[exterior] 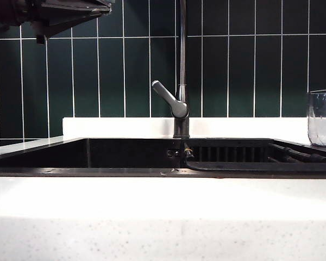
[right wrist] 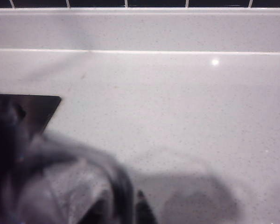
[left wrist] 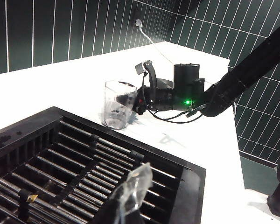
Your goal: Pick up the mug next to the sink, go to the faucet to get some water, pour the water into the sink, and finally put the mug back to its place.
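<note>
Where the white counter (exterior: 152, 217) meets the right end of the sink (exterior: 98, 155), the mug (exterior: 322, 117) is seen standing upright, mouth upward, a clear colourless cup with crinkly faceted walls, clearly taller than wide. Its axis is vertical; no handle can be made out. From the left wrist view the mug (left wrist: 118, 104) is shown just beside the sink's ribbed rack (left wrist: 74, 172), with the right gripper (left wrist: 139, 100) level at its side, jaws around or against the wall; whether they grip cannot be told. That arm is missing from the exterior view, where only the faucet (exterior: 179, 103) stands behind the basin. The left gripper (left wrist: 133, 193) hangs above the open left basin, jaws closed. Only a blurred mug (right wrist: 65, 186) is given by the right wrist view.
</note>
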Available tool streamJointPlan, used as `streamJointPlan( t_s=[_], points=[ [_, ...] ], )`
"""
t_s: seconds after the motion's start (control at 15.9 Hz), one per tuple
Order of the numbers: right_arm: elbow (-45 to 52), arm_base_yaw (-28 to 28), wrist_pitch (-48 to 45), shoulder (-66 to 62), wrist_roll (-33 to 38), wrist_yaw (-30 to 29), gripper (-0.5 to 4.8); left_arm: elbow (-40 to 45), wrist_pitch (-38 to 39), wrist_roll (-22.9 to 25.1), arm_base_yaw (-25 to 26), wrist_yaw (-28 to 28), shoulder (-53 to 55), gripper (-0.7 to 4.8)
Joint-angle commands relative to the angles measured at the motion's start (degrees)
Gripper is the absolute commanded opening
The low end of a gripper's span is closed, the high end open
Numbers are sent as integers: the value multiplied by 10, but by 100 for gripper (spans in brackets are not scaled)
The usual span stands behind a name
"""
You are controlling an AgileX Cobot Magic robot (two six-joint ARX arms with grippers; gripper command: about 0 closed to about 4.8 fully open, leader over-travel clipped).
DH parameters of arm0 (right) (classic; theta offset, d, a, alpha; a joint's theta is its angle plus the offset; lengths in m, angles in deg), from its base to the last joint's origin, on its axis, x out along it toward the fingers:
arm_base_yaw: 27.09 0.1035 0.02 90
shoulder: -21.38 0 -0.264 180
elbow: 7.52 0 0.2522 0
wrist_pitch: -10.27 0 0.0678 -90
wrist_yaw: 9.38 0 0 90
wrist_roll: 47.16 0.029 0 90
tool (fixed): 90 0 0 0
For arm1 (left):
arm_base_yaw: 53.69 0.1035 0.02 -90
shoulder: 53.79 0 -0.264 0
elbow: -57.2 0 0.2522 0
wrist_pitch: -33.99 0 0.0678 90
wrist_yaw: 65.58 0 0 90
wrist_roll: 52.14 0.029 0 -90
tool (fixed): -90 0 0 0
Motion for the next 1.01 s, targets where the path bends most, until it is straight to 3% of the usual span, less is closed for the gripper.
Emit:
streamJointPlan(
  t_s=[0.06, 0.25, 0.5, 1.01],
  points=[
    [-3, -1, -11, 2, -6, 0, 68, -1, -4, -1, -1, -1, -2, -6],
    [-3, -9, -10, 2, -19, 0, 109, -1, -3, -2, -1, -1, -2, -6],
    [-3, -23, -10, 3, -18, -3, 110, -1, -3, 1, -1, 0, -2, -6],
    [-3, -24, -9, 3, -18, -32, 159, -1, 1, 5, -1, 0, 0, -6]
  ],
)
